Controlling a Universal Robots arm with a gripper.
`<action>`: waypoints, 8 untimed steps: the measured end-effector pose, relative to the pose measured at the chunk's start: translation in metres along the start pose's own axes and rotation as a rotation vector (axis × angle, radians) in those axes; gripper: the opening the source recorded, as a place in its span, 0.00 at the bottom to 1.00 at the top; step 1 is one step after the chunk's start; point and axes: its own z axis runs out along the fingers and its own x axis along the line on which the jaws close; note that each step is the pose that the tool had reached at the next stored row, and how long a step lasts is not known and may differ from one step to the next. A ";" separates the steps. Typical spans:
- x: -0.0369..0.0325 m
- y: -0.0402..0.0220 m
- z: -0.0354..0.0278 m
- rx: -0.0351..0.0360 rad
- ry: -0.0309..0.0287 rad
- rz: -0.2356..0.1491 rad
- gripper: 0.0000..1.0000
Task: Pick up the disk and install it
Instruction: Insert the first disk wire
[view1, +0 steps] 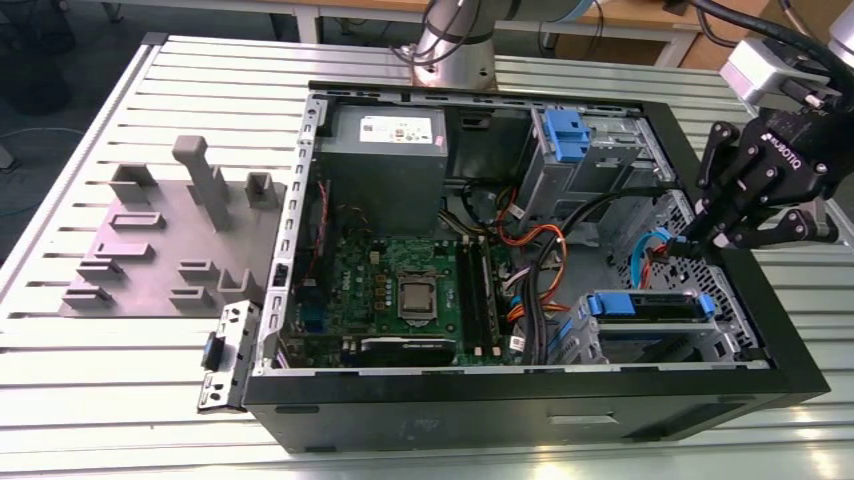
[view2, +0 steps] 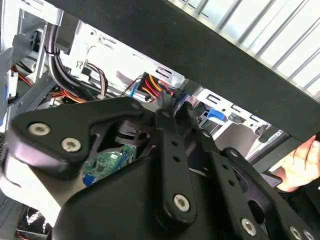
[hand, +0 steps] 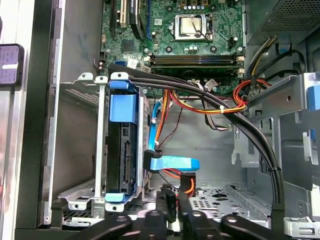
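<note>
With the disk (hand: 121, 150) apparently already seated in its cage at the case's near right in the exterior view, the gripper (view1: 694, 243), fingers closed on a black cable plug, hovers beside it, suggesting installation is largely done.

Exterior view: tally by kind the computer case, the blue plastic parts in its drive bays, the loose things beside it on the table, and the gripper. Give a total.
Open black metal computer case: 1
Silver-grey disk framed by a blue plastic bracket: 1
Small blue plastic clip in the upper bay: 1
Grey moulded fixture tray: 1
Loose grey metal strip: 1
Black robot gripper: 1
Total: 6
</note>
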 end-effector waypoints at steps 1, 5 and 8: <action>-0.0001 0.0000 0.0001 0.0000 0.0024 0.000 0.23; 0.0000 0.0000 0.0004 0.0002 0.0108 0.001 0.29; -0.0001 -0.0002 0.0017 0.0001 0.0107 0.001 0.21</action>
